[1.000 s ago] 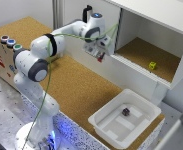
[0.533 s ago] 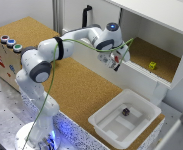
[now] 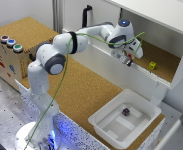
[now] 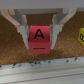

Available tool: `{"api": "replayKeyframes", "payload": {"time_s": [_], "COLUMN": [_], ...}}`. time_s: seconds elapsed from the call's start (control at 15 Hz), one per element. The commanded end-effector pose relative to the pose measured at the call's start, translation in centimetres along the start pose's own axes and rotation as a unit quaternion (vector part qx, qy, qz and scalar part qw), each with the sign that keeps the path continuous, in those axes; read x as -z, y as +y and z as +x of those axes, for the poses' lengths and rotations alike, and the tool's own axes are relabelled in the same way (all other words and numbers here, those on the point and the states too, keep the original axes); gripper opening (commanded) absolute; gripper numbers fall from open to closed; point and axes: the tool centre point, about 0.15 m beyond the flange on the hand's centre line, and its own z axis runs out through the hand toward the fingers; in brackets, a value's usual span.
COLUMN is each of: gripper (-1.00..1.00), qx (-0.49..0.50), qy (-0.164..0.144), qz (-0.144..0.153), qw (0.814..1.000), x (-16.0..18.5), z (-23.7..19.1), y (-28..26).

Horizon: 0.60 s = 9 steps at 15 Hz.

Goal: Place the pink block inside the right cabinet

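The pink block (image 4: 40, 36), a pinkish-red cube marked with a dark "A", sits clamped between my gripper's (image 4: 40, 42) two fingers (image 4: 22, 31) in the wrist view. In the exterior view my gripper (image 3: 128, 60) hangs at the front edge of the right cabinet (image 3: 163, 70), just above its cork-brown floor, and the block shows only as a small red speck (image 3: 129, 63) at the fingertips. The gripper is shut on the block. The cork floor lies right beneath the block in the wrist view.
A yellow-green cube (image 3: 152, 65) rests on the cabinet floor, to the exterior view's right of my gripper, and shows in the wrist view too (image 4: 81, 34). A white tub (image 3: 106, 122) below holds a dark purple cube (image 3: 125, 112). A black handle (image 3: 86, 12) stands behind the arm.
My arm has swung toward the exterior view's right and risen a little, carrying the pink block from in front of the handle section to the cabinet's opening.
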Motion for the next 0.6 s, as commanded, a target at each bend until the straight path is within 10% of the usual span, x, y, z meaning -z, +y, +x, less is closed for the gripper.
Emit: {"api": "replayKeyframes", "payload": {"time_s": [0.0, 0.2, 0.27, 0.53], "gripper": [-1.00, -1.00, 1.00, 1.00], "qx": [0.026, 0.043, 0.043, 0.044], "qy": [-0.047, -0.059, -0.062, -0.017], "qz": [0.036, 0.010, 0.004, -0.047], "qw": [0.998, 0.997, 0.997, 0.998], "x": [-2.1, -4.1, -4.3, -2.5], "z": [5.6, 6.6, 6.4, 3.5], "y": [0.3, -1.4, -2.0, -3.9]}}
